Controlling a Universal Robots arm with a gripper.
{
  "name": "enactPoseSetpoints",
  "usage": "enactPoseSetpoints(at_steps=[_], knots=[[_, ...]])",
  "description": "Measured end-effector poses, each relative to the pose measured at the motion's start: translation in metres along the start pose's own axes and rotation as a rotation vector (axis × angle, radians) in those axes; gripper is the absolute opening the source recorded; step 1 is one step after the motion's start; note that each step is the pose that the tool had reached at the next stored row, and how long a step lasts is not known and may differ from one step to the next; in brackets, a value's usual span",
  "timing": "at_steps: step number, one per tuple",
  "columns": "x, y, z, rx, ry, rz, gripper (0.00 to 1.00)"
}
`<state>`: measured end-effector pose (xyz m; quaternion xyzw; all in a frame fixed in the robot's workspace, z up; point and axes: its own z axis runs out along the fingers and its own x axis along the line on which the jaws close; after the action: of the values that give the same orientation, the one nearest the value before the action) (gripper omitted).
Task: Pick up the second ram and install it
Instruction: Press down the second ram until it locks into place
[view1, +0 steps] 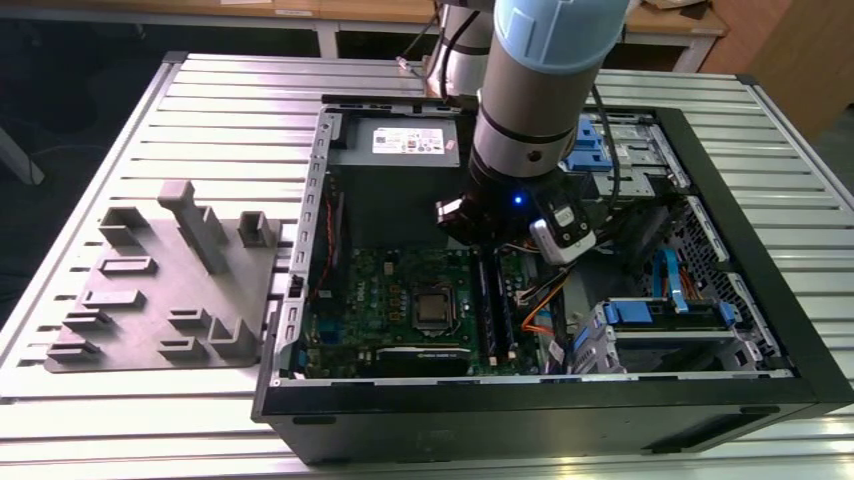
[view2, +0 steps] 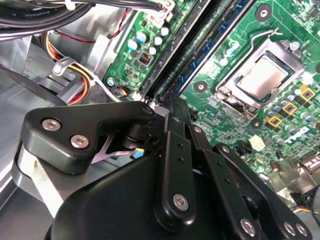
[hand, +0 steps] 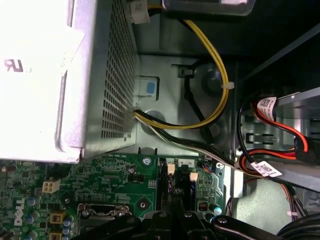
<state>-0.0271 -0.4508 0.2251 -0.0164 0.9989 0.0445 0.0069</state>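
Table (view1: 160, 100): we see it carry the open computer case (view1: 747, 250) and, right beside it, the grey fixture block (view1: 160, 300).
Motherboard (view2: 280, 65): its long slots (view2: 185, 55) lie just under the arm.
Gripper (view2: 175, 107): jaws together, low at the slots' end.
Progress: we judge pickup done, seating unfinished.
Room: cables (hand: 210, 100) and the metal cage (hand: 100, 75) stand close.

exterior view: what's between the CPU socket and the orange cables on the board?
The RAM slots: dark parallel strips running lengthwise between the CPU socket and the orange cables, below the gripper in the exterior view.
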Motion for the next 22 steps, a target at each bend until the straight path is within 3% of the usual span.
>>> enactPoseSetpoints(at_steps=[22], knots=[[0.0002, -0.0005, 0.0055, -0.0003, 0.0, 0.0, 0.07]])
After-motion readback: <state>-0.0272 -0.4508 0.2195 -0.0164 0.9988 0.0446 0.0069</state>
